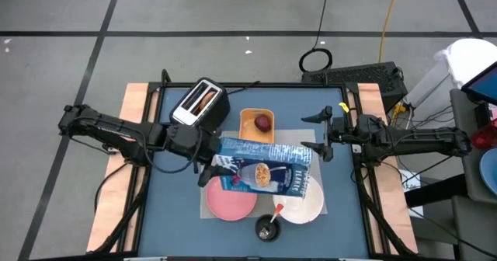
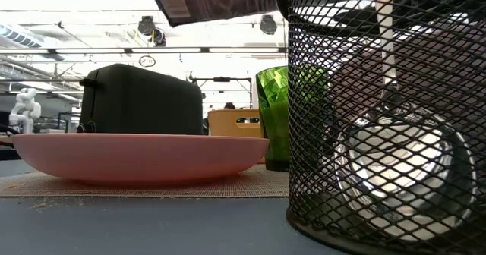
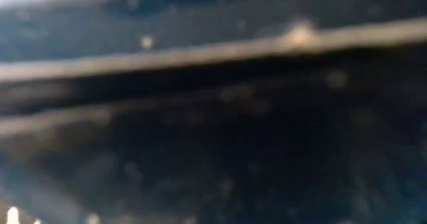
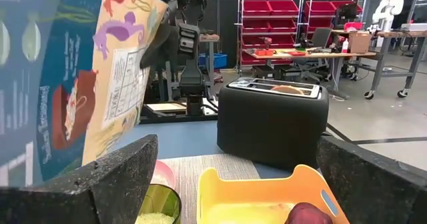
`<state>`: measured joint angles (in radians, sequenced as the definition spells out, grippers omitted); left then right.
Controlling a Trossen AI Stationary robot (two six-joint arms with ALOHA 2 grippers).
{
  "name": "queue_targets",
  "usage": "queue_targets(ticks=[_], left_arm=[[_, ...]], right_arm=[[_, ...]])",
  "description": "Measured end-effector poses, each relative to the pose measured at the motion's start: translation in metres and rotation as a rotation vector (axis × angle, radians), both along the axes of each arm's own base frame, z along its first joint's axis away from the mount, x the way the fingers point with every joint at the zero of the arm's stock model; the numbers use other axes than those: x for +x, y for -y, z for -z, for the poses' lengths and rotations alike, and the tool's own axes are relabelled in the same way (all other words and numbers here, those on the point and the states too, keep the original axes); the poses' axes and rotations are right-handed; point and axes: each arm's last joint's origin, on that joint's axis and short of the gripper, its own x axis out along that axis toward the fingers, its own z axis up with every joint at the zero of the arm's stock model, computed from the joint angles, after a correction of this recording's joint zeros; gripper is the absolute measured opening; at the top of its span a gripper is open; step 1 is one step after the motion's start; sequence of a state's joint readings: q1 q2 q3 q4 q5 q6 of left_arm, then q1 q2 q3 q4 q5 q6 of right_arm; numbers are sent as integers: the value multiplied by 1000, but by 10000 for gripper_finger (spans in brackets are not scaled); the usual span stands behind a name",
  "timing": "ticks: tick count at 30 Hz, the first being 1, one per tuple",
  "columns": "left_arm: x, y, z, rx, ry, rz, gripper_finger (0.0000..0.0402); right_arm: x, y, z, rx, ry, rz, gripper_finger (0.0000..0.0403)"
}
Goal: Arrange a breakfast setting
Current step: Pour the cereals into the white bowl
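My left gripper (image 1: 217,165) is shut on the blue cereal box (image 1: 268,168), which lies on its side in the air above the pink plate (image 1: 229,201) and the white bowl (image 1: 307,203). The box's back face (image 4: 67,84) fills the right wrist view's left. The orange tray (image 1: 255,129) holds the dark-red fruit (image 1: 264,122). The green cup (image 2: 285,111) stands behind the plate (image 2: 137,156). Toast sits in the toaster (image 1: 199,102). The red-handled spoon (image 1: 278,209) stands in a black mesh holder (image 1: 268,228). My right gripper (image 1: 321,133) waits open at the far right. My left gripper holds the cereal box by its end nearest the table's left (image 1: 224,161), coming at it roughly level from the left. The box is lifted clear and stretches toward the table's right, tipped on its side. The left wrist view shows only a dark blur, so the fingers' exact place is hidden.
The black toaster (image 4: 273,124) stands at the far left of the tray (image 4: 267,197). The mesh holder (image 2: 380,133) is at the near edge, right in front of the low camera. A woven mat (image 2: 152,185) lies under the plate. Bare blue table (image 1: 175,207) shows at the near left.
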<state>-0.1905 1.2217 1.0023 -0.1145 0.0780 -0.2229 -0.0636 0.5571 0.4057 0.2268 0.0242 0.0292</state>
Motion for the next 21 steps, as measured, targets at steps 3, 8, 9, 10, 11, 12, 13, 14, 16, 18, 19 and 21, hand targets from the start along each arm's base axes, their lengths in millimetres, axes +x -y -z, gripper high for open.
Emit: queue_targets(ticks=[3, 8, 9, 10, 11, 12, 13, 14, 16, 18, 19, 21], left_arm=[[0, 0, -7, -10, 7, -3, 271], [-2, 0, -25, -6, -4, -3, 271], [-2, 0, -29, -4, -6, -2, 271], [-3, -1, -33, 1, -7, -1, 271], [-3, -1, -38, 5, -4, 1, 271], [-4, -1, -42, 5, 2, -1, 271], [-4, -1, -46, 6, 10, -8, 271], [-4, -1, -47, 9, 15, -17, 271], [-3, -1, -46, 13, 3, -21, 271], [0, 0, -38, 20, -48, -21, 271], [3, 1, -34, 13, -67, -25, 271], [6, 2, -29, 3, -89, -30, 271]], right_arm=[[0, 0, 0, 0, 0, 0, 393], [0, 0, 0, 0, 0, 0, 393], [0, 0, 0, 0, 0, 0, 393], [0, 0, 0, 0, 0, 0, 393], [0, 0, 0, 0, 0, 0, 393], [0, 0, 0, 0, 0, 0, 393], [0, 0, 0, 0, 0, 0, 393], [0, 0, 0, 0, 0, 0, 393], [0, 0, 0, 0, -1, 0, 393], [0, 0, 0, 0, -1, 0, 393], [0, 0, 0, 0, -1, 0, 393], [0, 0, 0, 0, -2, 0, 393]])
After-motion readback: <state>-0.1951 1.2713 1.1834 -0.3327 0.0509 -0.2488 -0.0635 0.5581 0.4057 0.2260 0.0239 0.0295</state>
